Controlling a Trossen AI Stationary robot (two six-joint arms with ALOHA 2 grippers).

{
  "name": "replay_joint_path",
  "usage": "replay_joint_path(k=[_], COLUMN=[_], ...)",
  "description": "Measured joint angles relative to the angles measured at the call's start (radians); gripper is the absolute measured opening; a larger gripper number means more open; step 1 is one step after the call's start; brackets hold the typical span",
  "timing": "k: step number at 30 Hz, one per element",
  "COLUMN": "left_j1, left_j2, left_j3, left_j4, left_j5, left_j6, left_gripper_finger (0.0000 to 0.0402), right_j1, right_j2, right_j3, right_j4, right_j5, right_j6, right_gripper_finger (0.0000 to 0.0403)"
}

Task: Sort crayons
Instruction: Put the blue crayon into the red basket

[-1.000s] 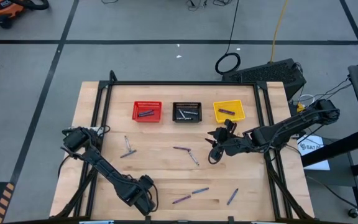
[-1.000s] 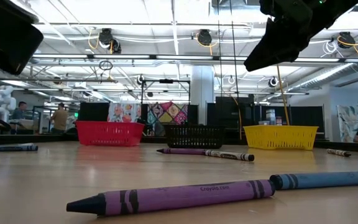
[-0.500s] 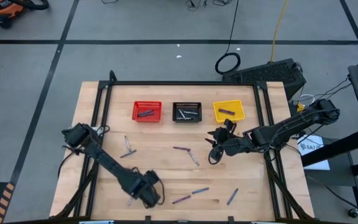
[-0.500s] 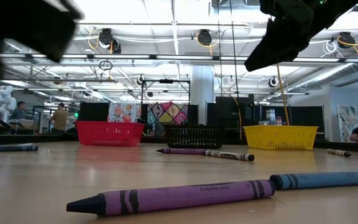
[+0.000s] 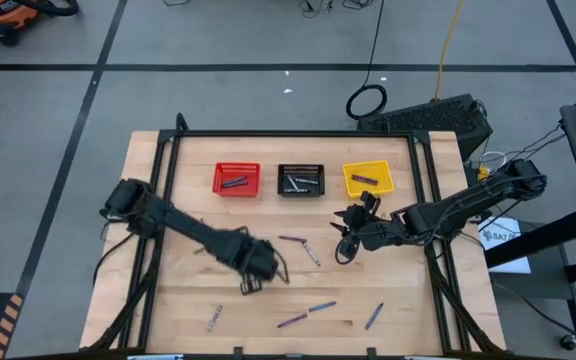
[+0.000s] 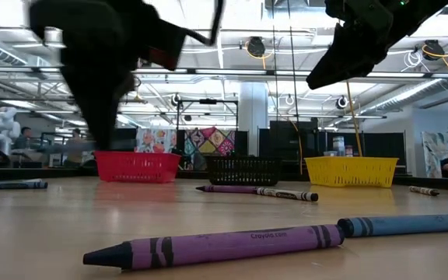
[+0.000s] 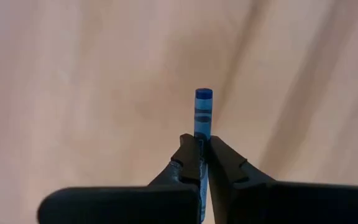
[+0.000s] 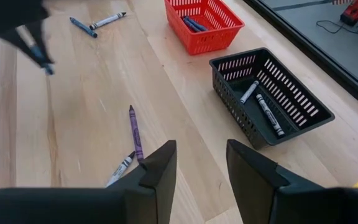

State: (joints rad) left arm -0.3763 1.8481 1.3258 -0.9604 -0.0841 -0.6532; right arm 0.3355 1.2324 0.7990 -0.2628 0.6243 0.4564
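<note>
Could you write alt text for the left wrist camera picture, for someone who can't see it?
The left end effector is shut on a blue crayon, which sticks out past its two dark fingers. Behind it lies blurred pale wooden table.

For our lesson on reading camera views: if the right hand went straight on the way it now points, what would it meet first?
Probably the purple crayon on the table, which lies just ahead of the open right hand, with a grey crayon beside it. Depth is unclear, so this is a judgement.
</note>
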Motion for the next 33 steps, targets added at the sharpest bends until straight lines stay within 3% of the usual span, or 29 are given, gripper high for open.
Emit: replay_joint_path(k=[6,17,29,33], left_j1=[0.133,0.372,0.676,0.759], left_j2=[-0.032,-0.051,-0.051,-0.052], left_j3=[0.0,0.0,0.0,0.0], left_j4=[-0.079,-0.181,-0.151,-0.128], left_j5=[-0.056,-0.129,-0.129,-0.057], left_j6=[0.19,0.511,0.782,0.828], left_gripper_finger=[0.0002,0.0002,0.0001,0.0001], right_j1=[0.0,0.0,0.0,0.0], right_j2=[0.0,0.0,0.0,0.0], right_j3=[0.0,0.0,0.0,0.0], right_j4=[-0.005,-0.004,-0.005,-0.006], right_j5=[-0.052,-0.052,-0.045,-0.045], right_j6=[0.0,0.0,-0.023,-0.023], right_gripper_finger=[0.0128,0.0128,0.0128,0.0128])
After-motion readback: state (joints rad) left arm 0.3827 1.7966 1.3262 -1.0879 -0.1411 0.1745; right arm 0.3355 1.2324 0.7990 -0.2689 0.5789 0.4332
